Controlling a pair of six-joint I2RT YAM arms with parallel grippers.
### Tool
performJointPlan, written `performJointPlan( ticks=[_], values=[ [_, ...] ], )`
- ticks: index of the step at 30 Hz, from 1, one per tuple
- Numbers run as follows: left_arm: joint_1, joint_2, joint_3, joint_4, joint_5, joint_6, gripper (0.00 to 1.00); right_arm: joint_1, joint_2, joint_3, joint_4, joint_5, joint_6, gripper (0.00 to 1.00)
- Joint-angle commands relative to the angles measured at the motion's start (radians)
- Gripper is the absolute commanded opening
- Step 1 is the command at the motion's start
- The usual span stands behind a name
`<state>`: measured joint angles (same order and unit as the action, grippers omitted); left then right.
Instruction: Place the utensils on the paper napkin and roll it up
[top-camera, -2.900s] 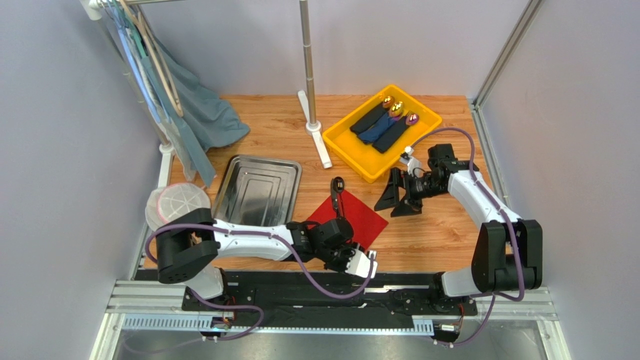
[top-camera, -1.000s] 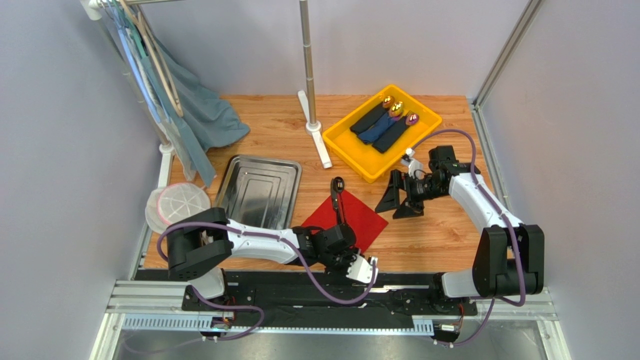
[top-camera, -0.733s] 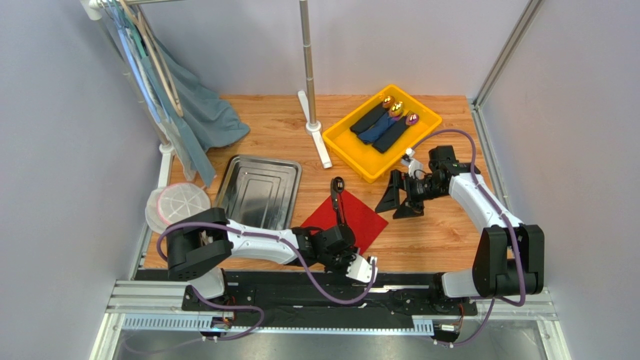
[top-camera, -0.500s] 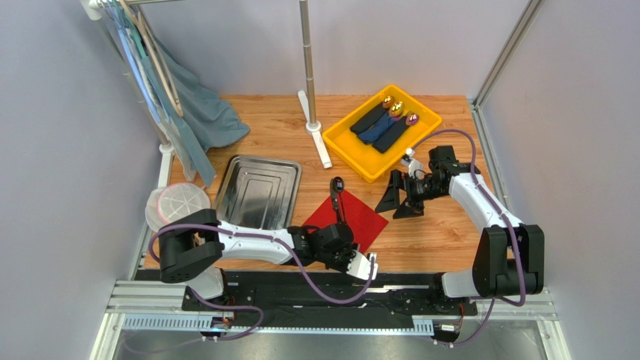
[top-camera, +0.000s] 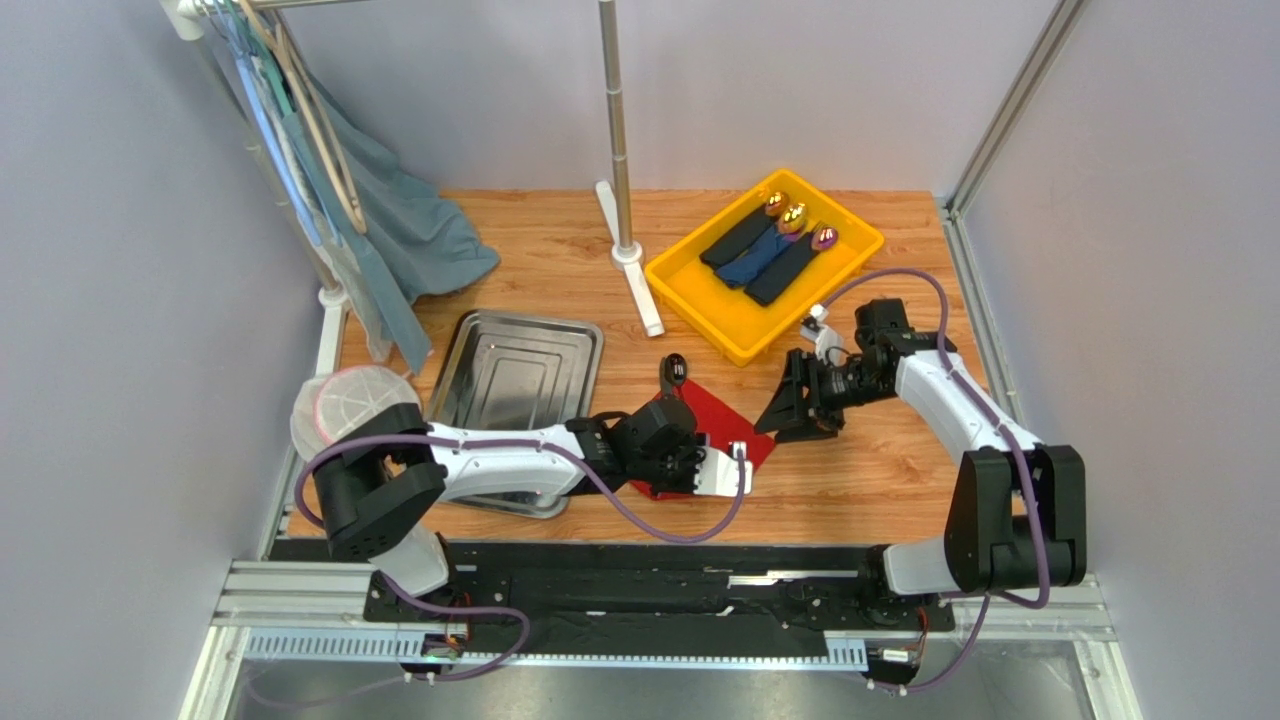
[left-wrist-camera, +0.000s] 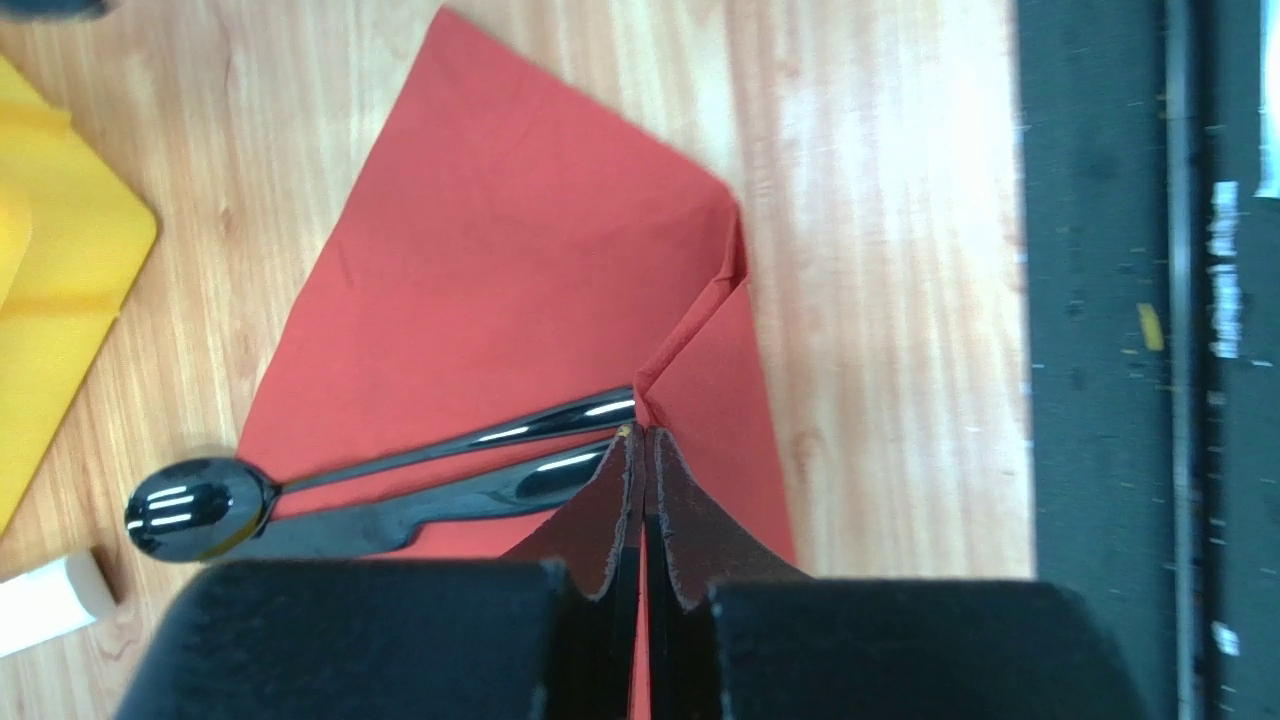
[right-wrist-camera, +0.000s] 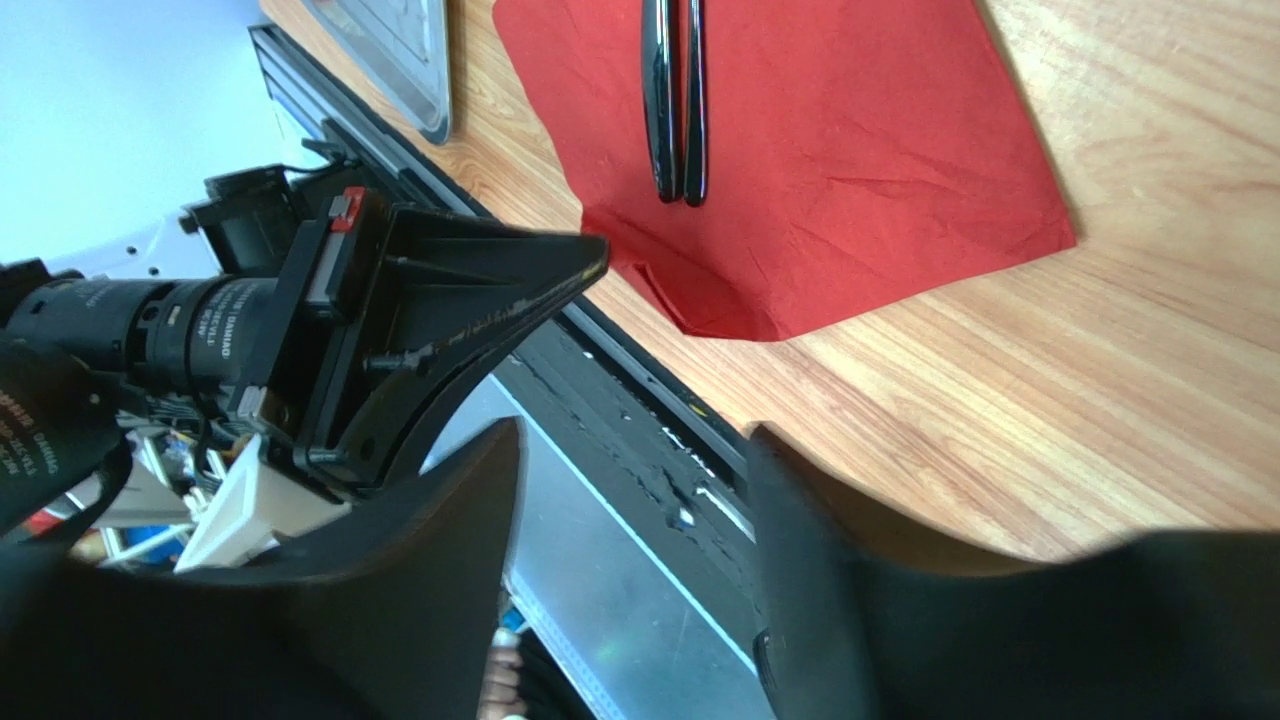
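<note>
- The paper napkin (left-wrist-camera: 511, 300) lies on the wooden worktop (top-camera: 887, 480) close to its front edge. One corner of it is raised and folded over.
- The left claw (left-wrist-camera: 646, 443) is closed tight on this raised fold. Its two fingers press together with the red paper between them.
- The utensils (left-wrist-camera: 466, 458) lie side by side on the napkin, and their handle ends reach to the pinched fold. The round bowl of the spoon (left-wrist-camera: 196, 506) passes over the far edge of the napkin onto the wood.
- The right claw (top-camera: 792, 411) is about half open and holds nothing. It hangs just beside the right corner of the napkin, with its fingers turned toward the napkin.
- In the top view the left arm (top-camera: 496, 450) and its claw cover the left part of the napkin and most of the handles.
- A yellow bin (top-camera: 696, 312) stands near, behind the napkin, with dark rolls (top-camera: 774, 248) inside that show gold and purple heads.
- A steel tray (top-camera: 519, 375) lies to the left of the napkin. The left arm passes over its near right corner.
- The white foot of a pole stand (top-camera: 643, 297) lies between the tray and the bin, and it ends near the spoon bowl.
- Far left there is a round plastic container (top-camera: 358, 402) with a lid, and a grey-blue cloth (top-camera: 413, 225) hangs there.
- A black rail (left-wrist-camera: 1112, 300) runs along the front edge, near the folded corner.
</note>
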<state>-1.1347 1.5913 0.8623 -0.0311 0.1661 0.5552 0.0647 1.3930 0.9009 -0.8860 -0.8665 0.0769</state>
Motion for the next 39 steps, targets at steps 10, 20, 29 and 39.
performJointPlan(
  ticks=[10,20,29,39],
  values=[
    [0.067,0.079,0.052,0.079,-0.031,0.017,0.00,0.027,0.070,-0.085,0.143,-0.095,0.121,0.23],
    [0.070,0.088,0.035,0.117,-0.059,0.037,0.00,0.128,0.212,-0.077,0.193,-0.144,0.162,0.17],
    [0.070,0.095,0.027,0.128,-0.054,0.049,0.00,0.196,0.302,-0.053,0.203,-0.115,0.149,0.14],
    [0.087,0.104,0.020,0.145,-0.092,0.052,0.00,0.193,0.265,-0.013,0.199,-0.112,0.158,0.15]
  ],
)
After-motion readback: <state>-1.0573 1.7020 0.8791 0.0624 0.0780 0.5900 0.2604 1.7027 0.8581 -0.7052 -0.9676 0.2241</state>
